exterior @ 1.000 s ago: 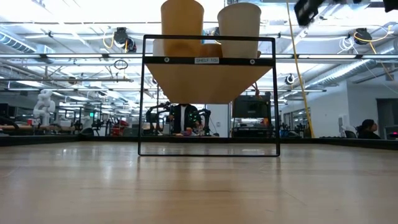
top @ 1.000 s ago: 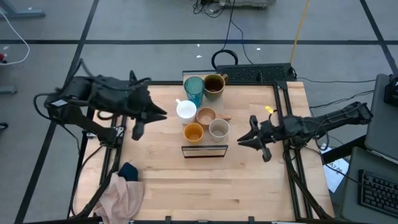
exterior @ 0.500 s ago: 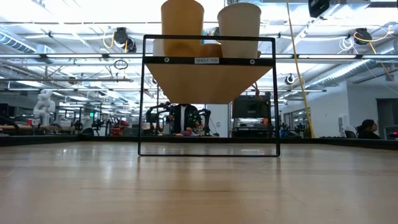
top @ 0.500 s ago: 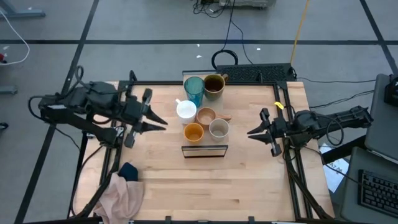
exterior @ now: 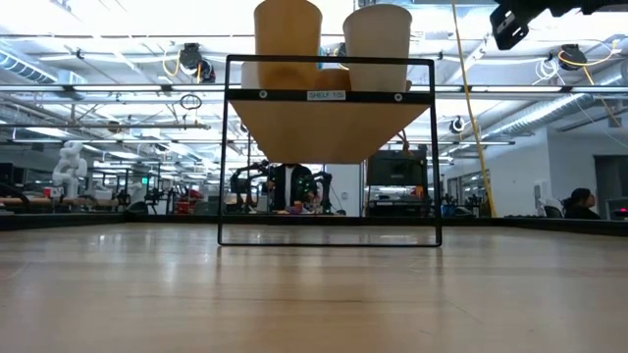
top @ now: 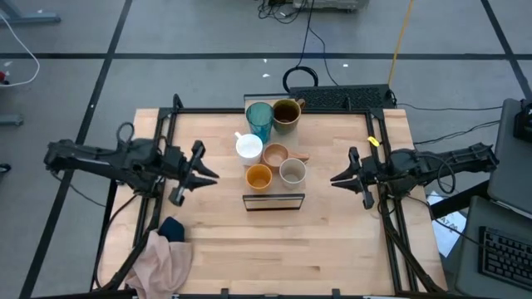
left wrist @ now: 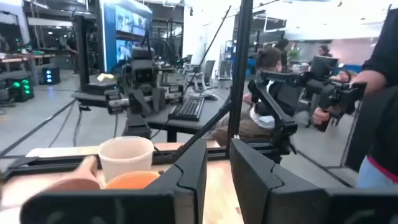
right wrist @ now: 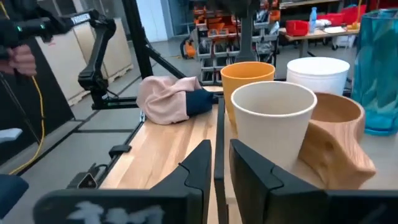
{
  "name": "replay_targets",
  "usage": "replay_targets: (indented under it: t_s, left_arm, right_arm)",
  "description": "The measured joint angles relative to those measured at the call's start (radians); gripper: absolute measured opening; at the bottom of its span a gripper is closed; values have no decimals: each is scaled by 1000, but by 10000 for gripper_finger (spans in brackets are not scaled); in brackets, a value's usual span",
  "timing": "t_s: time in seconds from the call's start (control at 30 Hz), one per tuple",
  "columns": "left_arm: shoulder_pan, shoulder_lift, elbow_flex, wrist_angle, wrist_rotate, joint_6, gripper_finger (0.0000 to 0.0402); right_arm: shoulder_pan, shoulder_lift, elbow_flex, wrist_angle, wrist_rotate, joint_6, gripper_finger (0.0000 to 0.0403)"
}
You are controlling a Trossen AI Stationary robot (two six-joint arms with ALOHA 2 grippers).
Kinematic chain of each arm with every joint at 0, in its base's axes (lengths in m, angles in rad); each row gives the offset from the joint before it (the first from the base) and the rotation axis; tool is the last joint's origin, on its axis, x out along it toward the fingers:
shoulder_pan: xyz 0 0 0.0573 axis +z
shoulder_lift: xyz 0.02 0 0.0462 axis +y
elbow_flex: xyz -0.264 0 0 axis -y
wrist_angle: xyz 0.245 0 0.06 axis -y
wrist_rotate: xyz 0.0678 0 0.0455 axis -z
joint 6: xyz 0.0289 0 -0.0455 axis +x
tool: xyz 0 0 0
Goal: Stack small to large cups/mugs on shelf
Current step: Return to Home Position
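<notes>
Six cups stand in a cluster on the shelf [top: 273, 200] at mid-table. They are the teal tumbler [top: 259, 120], dark mug [top: 286, 114], white mug [top: 248, 148], wooden handled cup [top: 275, 154], orange cup [top: 258, 176] and beige cup [top: 292, 172]. My left gripper [top: 209, 173] hangs left of them, pointing level at the cups, slightly open and empty [left wrist: 217, 165]. My right gripper [top: 335, 178] hangs right of them, also level, slightly open and empty [right wrist: 221, 165]. In the low view the orange cup [exterior: 287, 39] and beige cup [exterior: 378, 39] stand on the shelf top.
A pink and dark blue cloth [top: 166, 249] lies at the near left corner. A keyboard [top: 341, 98] sits behind the far edge. Black frame rails [top: 384, 166] run along both sides. A person [left wrist: 379, 93] stands beyond the table's right side.
My left arm has sunk and moved a little toward the table's near edge, and its gripper has tipped from slanting down to level. My right gripper has drawn back a little toward the right edge. The cups have not moved.
</notes>
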Motion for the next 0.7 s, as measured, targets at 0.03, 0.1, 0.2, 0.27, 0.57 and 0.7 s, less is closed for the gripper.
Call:
replay_targets:
  t_s: [0.03, 0.1, 0.2, 0.27, 0.57, 0.7]
  left_arm:
    - [0, -4, -38, 43, 10, -4, 72]
    - [0, -7, -114, 138, 20, -21, 72]
    - [0, -8, -224, 302, 29, -30, 72]
    - [2, -19, -284, 389, 34, -26, 72]
    - [52, -164, -449, 427, 38, -7, 72]
    - [78, -201, -504, 334, 38, 35, 72]
  right_arm:
    - [-4, 0, 0, 0, -1, 3, 50]
    - [-16, 1, 0, -6, -1, 17, 50]
    - [-25, 1, 0, -3, -1, 9, 50]
    - [-29, 0, 0, 3, -1, -7, 50]
    - [-33, -28, -229, 459, -3, -28, 50]
    - [-33, -49, -370, 533, -4, 26, 50]
